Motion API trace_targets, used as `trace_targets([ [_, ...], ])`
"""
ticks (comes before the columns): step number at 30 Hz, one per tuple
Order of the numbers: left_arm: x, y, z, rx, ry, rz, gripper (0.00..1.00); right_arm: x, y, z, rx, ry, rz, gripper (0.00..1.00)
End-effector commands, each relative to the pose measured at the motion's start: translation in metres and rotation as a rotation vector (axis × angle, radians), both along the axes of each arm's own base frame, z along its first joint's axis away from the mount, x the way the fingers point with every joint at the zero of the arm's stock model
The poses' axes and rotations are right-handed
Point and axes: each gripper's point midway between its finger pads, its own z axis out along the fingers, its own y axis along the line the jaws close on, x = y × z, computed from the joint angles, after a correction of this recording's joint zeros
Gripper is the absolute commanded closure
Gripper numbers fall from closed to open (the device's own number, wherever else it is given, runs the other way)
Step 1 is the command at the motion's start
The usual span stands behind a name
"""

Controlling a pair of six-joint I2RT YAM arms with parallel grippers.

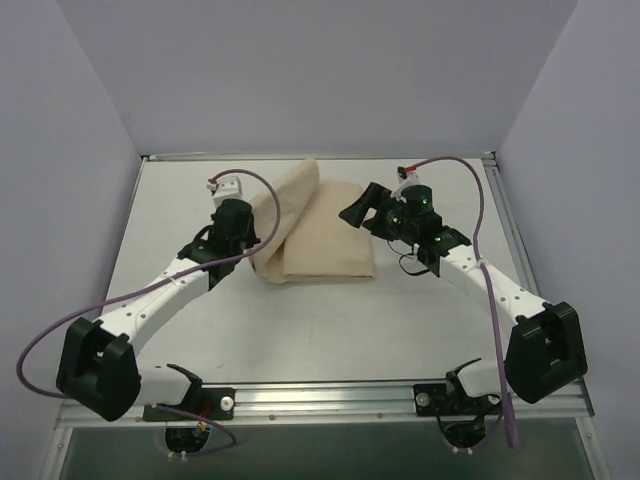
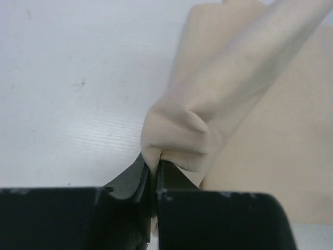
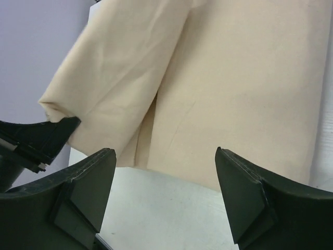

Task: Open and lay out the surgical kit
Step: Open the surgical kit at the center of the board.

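1. the wrap (image 1: 330,240) lies folded on the table (image 1: 200,330), toward 12 o'clock from the arm bases and about midway between the two arms. no tray or instruments show, so they are judged to be under the cloth.
2. the left gripper (image 2: 153,169) has its jaws closed on a bunched fold of the wrap at its 9 o'clock edge. the pinched cloth stands up as a ridge.
3. in the top view the ridge's long axis runs roughly 6 to 12 o'clock, leaning toward 1 o'clock at the far end.
4. the right gripper (image 3: 165,152) has its jaws wide apart and holds nothing. it hovers at the wrap's 3 o'clock edge, facing 9 o'clock, with the cloth just ahead of its fingers.
5. judgement: the next move belongs to the left arm. the flap is in its jaws and bare table lies at 9 o'clock, so a pull across the ridge that way should open this side.
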Motion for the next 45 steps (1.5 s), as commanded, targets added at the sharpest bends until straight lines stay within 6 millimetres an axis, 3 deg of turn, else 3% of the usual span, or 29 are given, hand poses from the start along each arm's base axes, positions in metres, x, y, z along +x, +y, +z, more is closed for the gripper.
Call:
trace_targets([
  [1,-0.019,0.043,0.012,-0.117,-0.004,0.153,0.97,-0.001,0.016,0.012,-0.101,-0.092,0.109,0.22],
  [3,-0.033,0.064,-0.005,-0.126,0.050,0.226,0.89,-0.001,0.030,-0.003,-0.157,-0.082,0.171,0.28],
  [4,-0.036,0.076,-0.002,-0.171,0.042,0.281,0.88,-0.006,0.048,0.003,-0.169,-0.104,0.213,0.30],
  [5,-0.045,0.084,-0.014,-0.175,0.067,0.306,0.84,-0.005,0.057,-0.010,-0.201,-0.083,0.229,0.31],
  [6,-0.048,0.088,-0.017,-0.191,0.070,0.324,0.76,-0.005,0.063,-0.013,-0.227,-0.082,0.231,0.32],
  [7,-0.051,0.090,-0.017,-0.235,0.068,0.342,0.51,-0.009,0.080,-0.008,-0.242,-0.113,0.270,0.32],
  [8,-0.051,0.099,-0.021,-0.257,0.073,0.371,0.43,-0.010,0.090,-0.020,-0.266,-0.098,0.287,0.32],
  [10,-0.054,0.097,-0.030,-0.295,0.101,0.353,0.25,-0.010,0.102,-0.027,-0.320,-0.109,0.287,0.29],
  [11,-0.054,0.099,-0.033,-0.296,0.109,0.357,0.18,-0.013,0.119,-0.031,-0.345,-0.117,0.310,0.26],
  [12,-0.054,0.100,-0.032,-0.293,0.111,0.358,0.06,-0.015,0.123,-0.038,-0.378,-0.109,0.313,0.22],
  [13,-0.055,0.101,-0.035,-0.279,0.127,0.366,0.06,-0.011,0.124,-0.052,-0.443,-0.100,0.286,0.20],
  [14,-0.056,0.105,-0.037,-0.264,0.141,0.374,0.06,-0.016,0.139,-0.047,-0.458,-0.124,0.297,0.19],
  [16,-0.054,0.104,-0.035,-0.252,0.151,0.361,0.06,-0.015,0.142,-0.067,-0.553,-0.102,0.266,0.18],
  [17,-0.056,0.104,-0.036,-0.249,0.164,0.361,0.06,-0.013,0.135,-0.073,-0.622,-0.098,0.226,0.18],
  [18,-0.057,0.105,-0.036,-0.252,0.170,0.363,0.06,-0.018,0.145,-0.071,-0.650,-0.111,0.231,0.19],
  [20,-0.057,0.102,-0.035,-0.274,0.160,0.354,0.06,-0.015,0.142,-0.087,-0.747,-0.107,0.180,0.20],
  [22,-0.060,0.096,-0.034,-0.305,0.152,0.326,0.06,-0.019,0.148,-0.088,-0.805,-0.108,0.168,0.23],
  [24,-0.062,0.094,-0.038,-0.321,0.151,0.319,0.06,-0.018,0.143,-0.107,-0.908,-0.088,0.140,0.26],
  [25,-0.063,0.095,-0.038,-0.328,0.150,0.323,0.06,-0.017,0.151,-0.101,-0.915,-0.106,0.129,0.27],
  [26,-0.064,0.096,-0.042,-0.330,0.157,0.328,0.06,-0.018,0.151,-0.111,-0.952,-0.099,0.120,0.28],
  [30,-0.063,0.093,-0.046,-0.343,0.173,0.322,0.05,-0.017,0.147,-0.119,-1.042,-0.096,0.075,0.40],
  [35,-0.059,0.087,-0.057,-0.353,0.211,0.312,0.05,-0.016,0.147,-0.124,-1.108,-0.115,0.042,0.48],
  [38,-0.057,0.084,-0.065,-0.365,0.233,0.309,0.05,-0.016,0.144,-0.123,-1.127,-0.119,0.030,0.60],
  [41,-0.054,0.085,-0.071,-0.375,0.245,0.315,0.06,-0.015,0.144,-0.118,-1.109,-0.131,0.020,0.77],
  [42,-0.053,0.085,-0.072,-0.380,0.247,0.315,0.06,-0.015,0.144,-0.117,-1.104,-0.134,0.017,0.87],
  [45,-0.050,0.085,-0.078,-0.395,0.261,0.313,0.06,-0.011,0.143,-0.111,-1.096,-0.134,0.012,1.00],
])
